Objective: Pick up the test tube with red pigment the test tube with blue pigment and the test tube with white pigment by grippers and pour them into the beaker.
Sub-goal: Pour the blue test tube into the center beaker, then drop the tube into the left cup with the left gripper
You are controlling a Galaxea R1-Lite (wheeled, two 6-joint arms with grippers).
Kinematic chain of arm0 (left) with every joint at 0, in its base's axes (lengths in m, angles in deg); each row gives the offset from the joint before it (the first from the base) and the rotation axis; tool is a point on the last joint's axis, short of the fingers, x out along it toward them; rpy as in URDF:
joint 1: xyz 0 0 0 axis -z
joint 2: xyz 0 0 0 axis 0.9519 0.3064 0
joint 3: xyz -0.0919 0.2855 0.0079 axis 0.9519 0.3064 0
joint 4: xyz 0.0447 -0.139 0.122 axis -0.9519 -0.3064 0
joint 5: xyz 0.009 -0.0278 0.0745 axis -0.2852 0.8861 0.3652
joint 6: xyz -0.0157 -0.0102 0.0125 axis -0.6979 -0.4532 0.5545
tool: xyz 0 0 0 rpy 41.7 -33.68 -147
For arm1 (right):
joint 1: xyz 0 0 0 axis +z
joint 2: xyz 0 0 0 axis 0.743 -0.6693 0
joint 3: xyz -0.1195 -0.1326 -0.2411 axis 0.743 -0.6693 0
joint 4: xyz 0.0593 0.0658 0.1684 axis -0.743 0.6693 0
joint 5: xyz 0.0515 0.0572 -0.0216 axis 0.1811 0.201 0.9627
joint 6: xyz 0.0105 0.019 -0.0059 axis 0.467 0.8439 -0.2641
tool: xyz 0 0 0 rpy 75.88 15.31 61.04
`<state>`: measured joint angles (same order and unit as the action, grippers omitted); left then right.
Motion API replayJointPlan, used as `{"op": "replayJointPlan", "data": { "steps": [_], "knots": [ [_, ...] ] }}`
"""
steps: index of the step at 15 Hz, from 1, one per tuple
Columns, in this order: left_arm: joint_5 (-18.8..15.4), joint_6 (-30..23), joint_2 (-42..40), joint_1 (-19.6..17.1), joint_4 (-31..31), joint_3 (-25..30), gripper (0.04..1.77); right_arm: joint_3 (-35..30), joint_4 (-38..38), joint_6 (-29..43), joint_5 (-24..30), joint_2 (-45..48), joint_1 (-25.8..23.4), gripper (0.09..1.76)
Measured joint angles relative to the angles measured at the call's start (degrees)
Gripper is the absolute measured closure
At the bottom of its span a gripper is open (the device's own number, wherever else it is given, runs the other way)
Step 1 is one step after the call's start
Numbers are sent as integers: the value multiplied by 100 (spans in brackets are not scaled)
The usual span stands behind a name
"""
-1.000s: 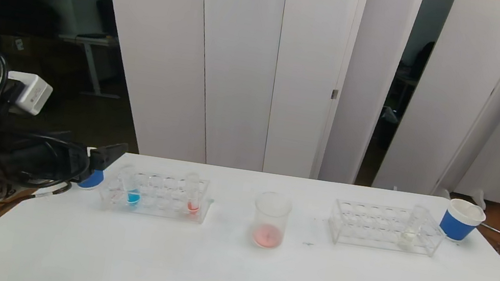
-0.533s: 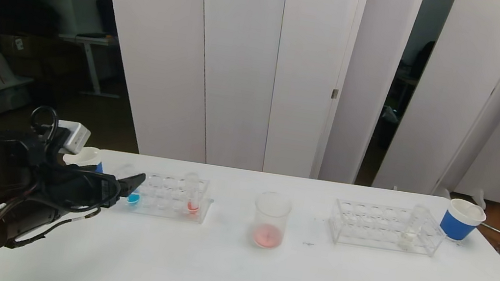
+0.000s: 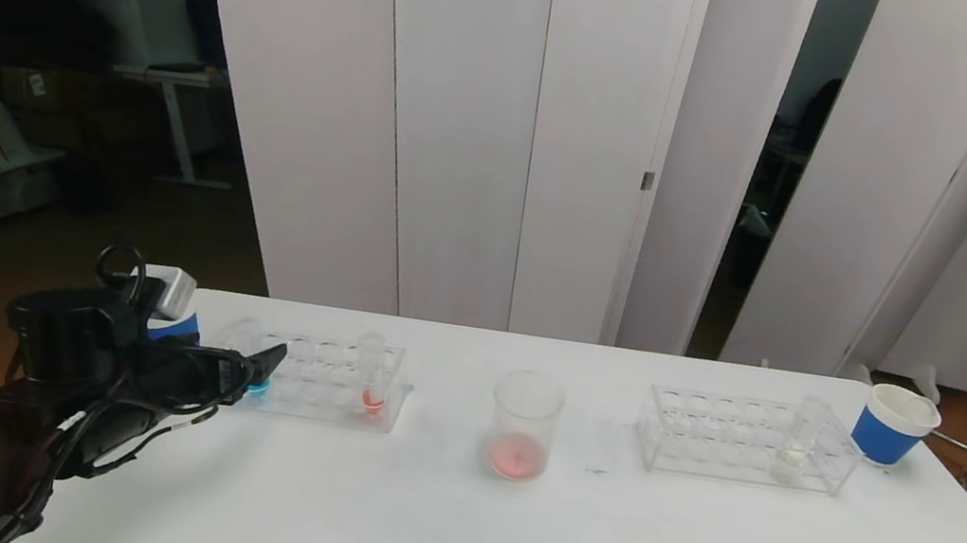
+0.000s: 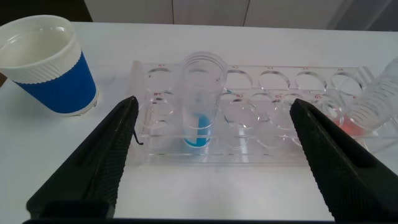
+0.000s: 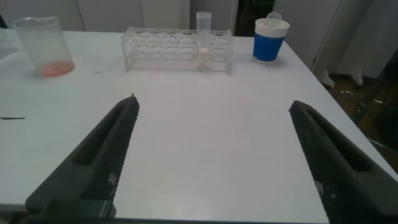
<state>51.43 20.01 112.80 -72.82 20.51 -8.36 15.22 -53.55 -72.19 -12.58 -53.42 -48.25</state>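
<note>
The left gripper (image 3: 263,370) hangs low over the white table (image 3: 444,534) at its left end, its black fingers (image 4: 93,168) spread wide and pointed at the left rack (image 3: 305,374), holding nothing. In the left wrist view the test tube with blue pigment (image 4: 201,99) stands upright in that clear rack, framed between the two open fingers but apart from both; its cyan liquid sits at the bottom. In the head view the gripper tip hides part of this tube, and only the blue bottom shows beside it. A second tube with orange-red liquid (image 3: 373,378) stands upright near the right end of the same rack. A blue paper cup (image 4: 48,65) with a white rim stands just beside the rack's left end, behind the arm in the head view. The beaker (image 3: 524,424) stands upright near the middle of the table, well apart from both racks, with a shallow pink-red pool in its bottom. To its right lies the right rack (image 3: 742,437), and the test tube with white pigment (image 3: 799,438) stands upright in a hole near that rack's right end, pale liquid at its base. Another blue cup (image 3: 892,425) stands upright just beyond the right rack near the table's corner. The right gripper (image 5: 211,162) is out of the head view; its own wrist view shows its fingers spread wide and empty over the bare near part of the table, well apart from the right rack
</note>
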Motion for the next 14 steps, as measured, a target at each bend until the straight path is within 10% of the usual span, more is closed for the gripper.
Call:
{"op": "replayJointPlan", "data": {
  "steps": [10,14],
  "knots": [
    [17,2,840,-134,184,-897,9,0,1,0,0,0,0,12],
    [-24,26,975,-201,289,-875,135,0,-7,-2,0,0,0,12]
  ]
}}
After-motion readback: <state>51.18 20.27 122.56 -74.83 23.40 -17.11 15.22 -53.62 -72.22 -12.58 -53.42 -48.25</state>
